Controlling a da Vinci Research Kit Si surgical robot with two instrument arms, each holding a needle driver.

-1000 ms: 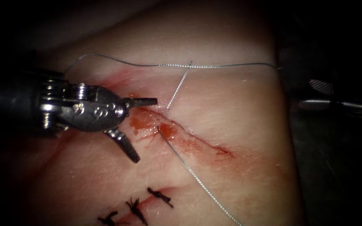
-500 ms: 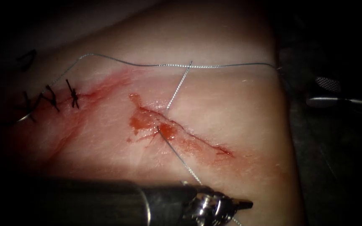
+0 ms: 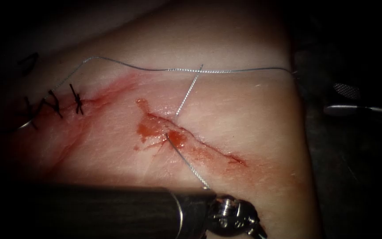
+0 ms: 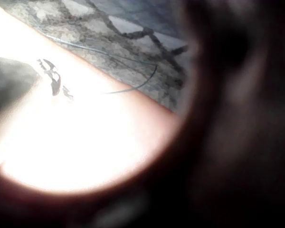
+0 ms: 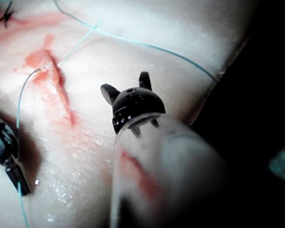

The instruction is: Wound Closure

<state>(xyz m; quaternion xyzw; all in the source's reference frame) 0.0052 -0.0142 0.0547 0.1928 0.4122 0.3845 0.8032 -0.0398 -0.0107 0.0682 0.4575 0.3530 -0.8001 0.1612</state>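
Note:
The cut (image 3: 191, 137) runs slanting across the tissue (image 3: 244, 110), with red fluid (image 3: 149, 128) at its left end. Thread (image 3: 186, 161) leaves the cut's near lip and runs down to my left tool (image 3: 258, 232) at the front edge. In the right wrist view those jaws (image 5: 16, 180) are shut on this thread strand (image 5: 20, 102). Another strand (image 3: 189, 90) rises from the far lip and crosses a long strand (image 3: 226, 69). My right tool (image 3: 352, 101) waits off the tissue's right edge, jaws (image 5: 128, 86) open and holding nothing. I cannot make out the needle for certain.
Several older black stitches (image 3: 74, 99) close another cut at the far left. A thin dark curve (image 4: 140, 84) lies over the tissue's edge onto mesh cloth (image 4: 133, 42); needle or thread, I cannot tell. The tissue's right edge (image 3: 301, 132) drops into dark.
My left tool left the cut's upper left, came down to the front edge and shut its jaws on the near thread strand. The right tool barely moved.

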